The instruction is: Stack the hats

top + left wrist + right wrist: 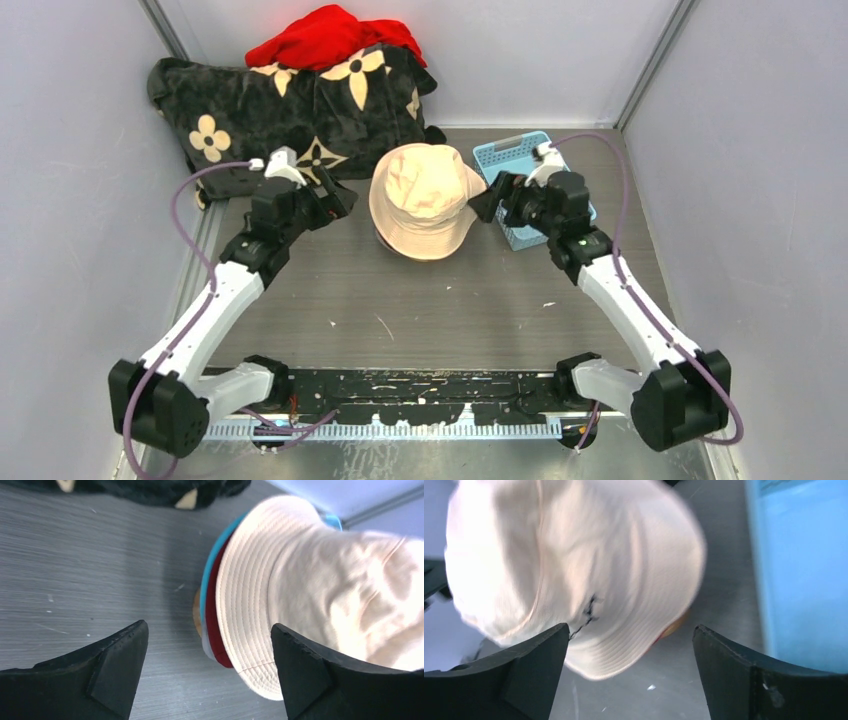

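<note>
Right, I see the cream hat topping a stack in the middle of the table, a teal brim and a maroon brim peeking out beneath it, while my left gripper and right gripper sit just beside it on either side, both spread wide and holding nothing.

Sitting as stacked hats between left gripper and right gripper, with basket just right, blanket behind-left under cloth heap.
</note>
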Tool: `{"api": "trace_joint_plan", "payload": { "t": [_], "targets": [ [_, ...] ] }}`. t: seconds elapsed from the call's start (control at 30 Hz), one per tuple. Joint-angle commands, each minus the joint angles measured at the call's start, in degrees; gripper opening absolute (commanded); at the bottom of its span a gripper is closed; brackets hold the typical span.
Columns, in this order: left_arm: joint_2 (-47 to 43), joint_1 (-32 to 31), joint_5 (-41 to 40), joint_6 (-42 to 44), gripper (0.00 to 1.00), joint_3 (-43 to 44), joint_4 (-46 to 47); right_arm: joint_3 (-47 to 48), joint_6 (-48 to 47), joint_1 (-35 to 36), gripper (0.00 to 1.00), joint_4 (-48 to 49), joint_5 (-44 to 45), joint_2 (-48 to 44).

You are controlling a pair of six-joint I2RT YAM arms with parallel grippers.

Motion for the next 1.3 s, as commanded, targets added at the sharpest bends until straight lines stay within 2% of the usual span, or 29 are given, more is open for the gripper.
{"api": "trace_joint_plan", "payload": {
  "t": [0.0, 0.1, 0.33, 0.5, 0.6, 0.77, 0.87, 1.0, 1.27],
  "targets": [
    [-4.14, 1.32, -8.19, 3.13, 0.97, 4.74, -8.72, 6.72, -4.12, -4.64, 1.00, -10.26, 16.62, -3.56],
    [-4.59, 1.73, -7.50, 3.22, 0.99, 5.23, -8.93, 7.97, -3.86, -8.18, 1.00, -9.48, 13.39, -3.52],
    [-1.13, 1.93, -2.19, 0.58, 1.00, 4.22, -4.98, 7.01, -0.60, -9.42, 0.98, -0.48, 3.99, -0.90],
    [1.88, 4.89, 6.61, -5.09, 1.00, -0.30, 6.65, 3.91, 4.37, -13.23, 0.97, 11.65, -11.74, 3.82],
    [3.29, 7.05, 11.67, -8.95, 1.00, -2.87, 14.00, 2.98, 5.37, -13.72, 0.96, 14.30, -13.55, 5.52],
    [3.50, 7.30, 8.61, -7.12, 1.00, -0.88, 10.19, 4.08, 2.93, -13.77, 1.00, 10.22, -6.38, 5.37],
    [3.57, 7.36, 5.99, -6.03, 1.00, 1.19, 7.50, 6.07, 4.85, -13.77, 1.00, 5.00, 7.06, 5.41],
    [3.91, 7.32, 3.72, -5.06, 1.00, 2.67, 5.49, 5.40, 9.42, -13.77, 1.00, 5.24, 20.61, 4.84],
    [5.17, 7.37, 3.09, -5.38, 1.00, 2.75, 6.85, 5.14, 9.85, -13.77, 1.00, 6.43, 24.30, 5.20]
  ]
}}
